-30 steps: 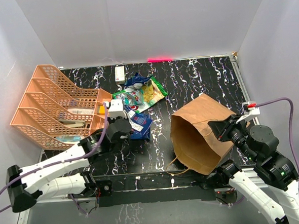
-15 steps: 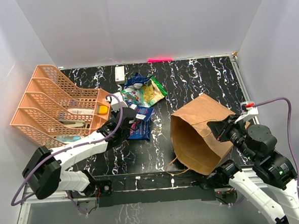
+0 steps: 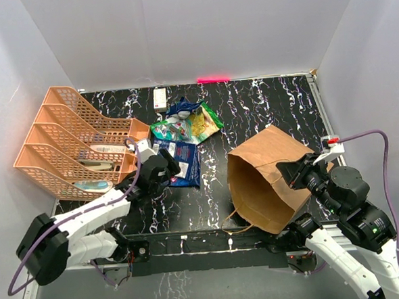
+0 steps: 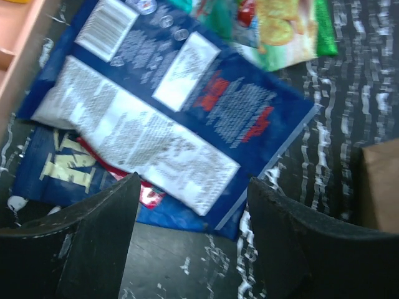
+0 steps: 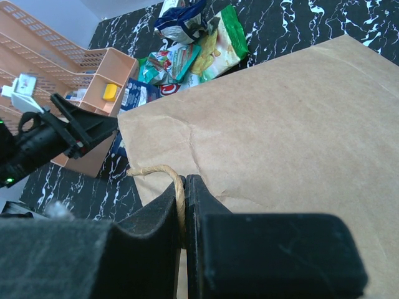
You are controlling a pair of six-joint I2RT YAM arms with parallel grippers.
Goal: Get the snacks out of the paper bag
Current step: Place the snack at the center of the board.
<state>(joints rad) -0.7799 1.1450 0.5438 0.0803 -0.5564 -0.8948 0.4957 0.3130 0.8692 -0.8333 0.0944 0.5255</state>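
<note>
The paper bag (image 3: 266, 179) lies tilted on the table's right, its mouth facing the near left. My right gripper (image 5: 186, 187) is shut on its twisted handle (image 5: 156, 169), seen against the bag's brown side (image 5: 280, 112). The snacks lie in a heap at centre-left. A dark blue packet (image 3: 185, 162) lies back-side up, over a second blue packet (image 4: 56, 171). Behind them are a teal-white pouch (image 3: 171, 129) and a green chip bag (image 3: 203, 122). My left gripper (image 3: 173, 166) hovers open at the blue packet's (image 4: 187, 106) near edge, with nothing between its fingers (image 4: 93, 237).
An orange mesh organiser (image 3: 77, 140) stands along the left side, its corner close to my left arm. A small white box (image 3: 160, 98) lies by the back wall. White walls close in the table on three sides.
My left gripper has opened and let go of the dark blue packet, which now lies flat by the other packets. The left arm has drawn back slightly. The right arm has not moved.
</note>
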